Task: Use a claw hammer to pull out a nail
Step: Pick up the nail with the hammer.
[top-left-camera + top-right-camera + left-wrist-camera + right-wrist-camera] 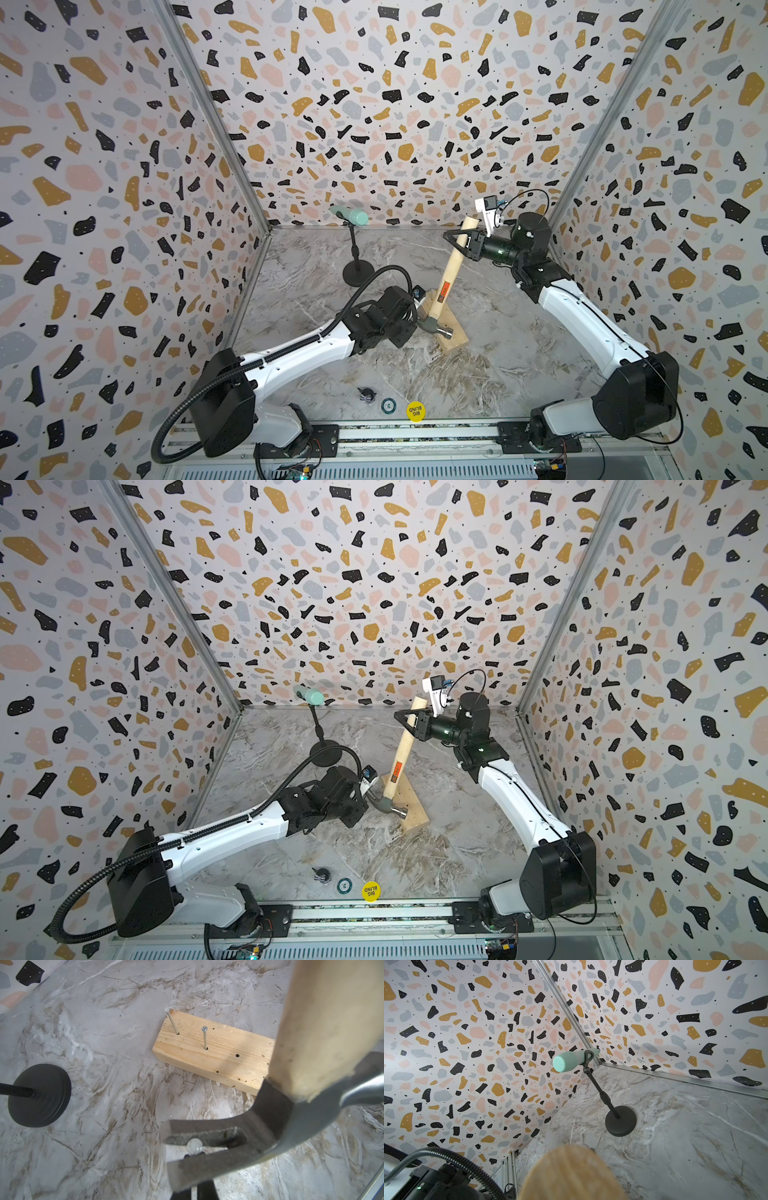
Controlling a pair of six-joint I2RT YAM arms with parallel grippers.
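Note:
The claw hammer (446, 274) (399, 754) stands tilted, its silver head (436, 328) low at the pale wood block (453, 338). My right gripper (457, 241) (409, 721) is shut on the handle near its upper end; the right wrist view shows only the blurred handle end (571, 1174). In the left wrist view the nail (194, 1145) sits head-up in the claw's slot (218, 1138). My left gripper (194, 1188) is shut on the nail's shaft just beneath the claw. The block (218, 1057) holds two more upright nails (204, 1038) and an empty hole (237, 1055).
A mint microphone (351, 216) (571, 1060) on a black round-based stand (357, 274) (39, 1095) stands behind the block. Near the front edge lie a yellow chip (415, 410), a green chip (388, 405) and a small dark object (367, 395). Patterned walls enclose three sides.

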